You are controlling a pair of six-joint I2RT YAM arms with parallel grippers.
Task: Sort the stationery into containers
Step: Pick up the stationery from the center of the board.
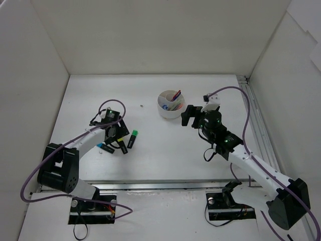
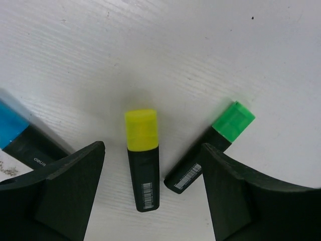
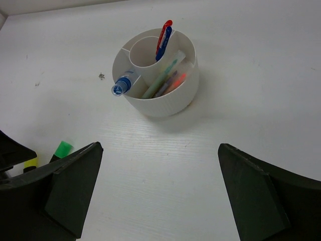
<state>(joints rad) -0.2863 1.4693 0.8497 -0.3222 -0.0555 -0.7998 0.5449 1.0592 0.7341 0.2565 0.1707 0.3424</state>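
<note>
Left hand (image 2: 152, 148) wide open, yellow-capped highlighter (image 2: 142, 165) lying between its fingers.

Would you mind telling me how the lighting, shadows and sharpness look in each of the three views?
Top external view: even, diffuse light, faint shadows only, the white table nearly washed out. Left wrist view: the yellow-capped highlighter is sharp, with a soft shadow around its cap. Right wrist view: the white tub is in focus, with a soft shadow on its near side.
</note>
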